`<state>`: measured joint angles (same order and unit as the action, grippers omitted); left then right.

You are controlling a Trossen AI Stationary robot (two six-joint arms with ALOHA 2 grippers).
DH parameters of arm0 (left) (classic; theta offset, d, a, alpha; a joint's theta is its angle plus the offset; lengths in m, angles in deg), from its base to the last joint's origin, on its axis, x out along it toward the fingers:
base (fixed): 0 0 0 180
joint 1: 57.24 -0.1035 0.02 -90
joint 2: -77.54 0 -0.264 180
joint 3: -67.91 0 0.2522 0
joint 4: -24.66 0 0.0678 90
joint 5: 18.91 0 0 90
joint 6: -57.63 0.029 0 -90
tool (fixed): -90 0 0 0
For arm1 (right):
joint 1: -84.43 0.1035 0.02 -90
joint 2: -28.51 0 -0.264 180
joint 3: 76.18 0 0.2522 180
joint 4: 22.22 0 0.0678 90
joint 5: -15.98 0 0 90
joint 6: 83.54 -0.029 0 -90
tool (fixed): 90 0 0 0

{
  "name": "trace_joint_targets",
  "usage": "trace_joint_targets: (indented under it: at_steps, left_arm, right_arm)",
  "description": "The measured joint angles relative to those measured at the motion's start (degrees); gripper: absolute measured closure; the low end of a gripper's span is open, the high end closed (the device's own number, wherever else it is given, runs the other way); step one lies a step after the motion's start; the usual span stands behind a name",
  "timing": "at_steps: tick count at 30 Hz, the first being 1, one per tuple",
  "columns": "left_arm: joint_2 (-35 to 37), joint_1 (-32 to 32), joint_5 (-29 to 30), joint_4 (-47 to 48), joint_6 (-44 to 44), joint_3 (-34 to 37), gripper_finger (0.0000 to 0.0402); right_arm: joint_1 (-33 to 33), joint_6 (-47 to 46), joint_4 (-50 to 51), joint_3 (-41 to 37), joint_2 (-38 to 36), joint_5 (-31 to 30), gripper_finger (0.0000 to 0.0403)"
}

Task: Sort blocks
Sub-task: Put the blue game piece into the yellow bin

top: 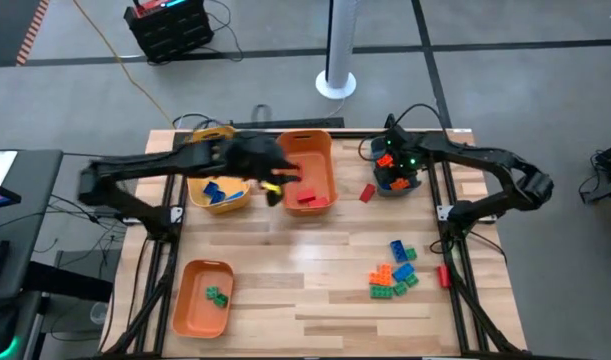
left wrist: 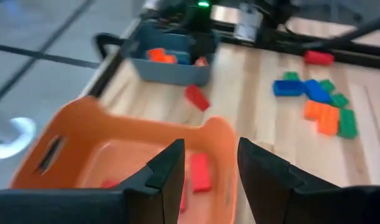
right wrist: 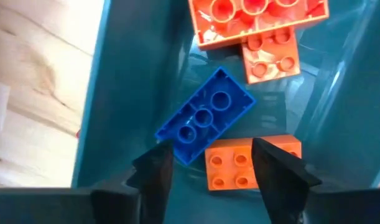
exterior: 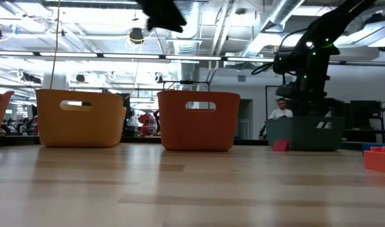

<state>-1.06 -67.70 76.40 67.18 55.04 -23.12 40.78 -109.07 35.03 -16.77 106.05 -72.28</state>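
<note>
Wooden table (top: 315,300) holds loose blocks (top: 393,272) near front right. Left gripper (left wrist: 207,177), fingers apart and empty, over orange bin (top: 310,170). Right gripper (right wrist: 209,163), seemingly released, inside teal bin (top: 395,180) above blue block (right wrist: 205,116).

An orange bin (exterior: 198,120) stood on the table (exterior: 179,189). To one side of it sat a yellow bin (exterior: 80,116), to the other a teal bin (exterior: 312,133), with a small red block (exterior: 280,145) just beside that one. A dark arm (exterior: 312,57) reached down over the teal bin.
</note>
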Motion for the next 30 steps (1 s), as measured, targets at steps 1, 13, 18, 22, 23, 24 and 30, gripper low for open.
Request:
trace_joint_targets:
  at_steps: [1, 13, 18, 22, 23, 24, 30]
  left_arm:
    - [2.9, 0.0, 1.8, -0.5, -0.9, 2.5, 0.0263]
    - [22.0, 0.0, 11.2, 0.4, -3.6, 12.8, 0.0263]
    - [23.9, 0.0, 11.8, 1.7, -2.7, 12.8, 0.0263]
    - [24.8, 0.0, 11.7, 3.7, -3.2, 12.8, 0.0263]
    - [24.9, 0.0, 11.8, 4.1, -3.5, 12.8, 0.0263]
    - [25.1, 0.0, 11.8, 4.7, -4.0, 12.8, 0.0263]
    - [25.5, 0.0, 11.7, 6.4, -5.1, 12.8, 0.0263]
  right_arm:
    - [-0.1, -0.4, 0.0, 0.0, 0.0, 0.0, 0.0163]
    - [2.0, -9.0, -2.6, 0.2, 3.0, 1.3, 0.0141]
    - [1.2, -9.1, -3.9, 0.2, 7.5, -0.2, 0.0141]
    - [0.9, -8.7, -4.6, 0.2, 10.2, -1.3, 0.0141]
    - [0.8, -8.6, -4.7, 0.2, 10.9, -2.3, 0.0141]
    - [0.8, -8.5, -4.7, 0.2, 11.6, -3.0, 0.0141]
    - [0.8, -6.1, -6.9, 0.2, 12.6, -3.5, 0.0144]
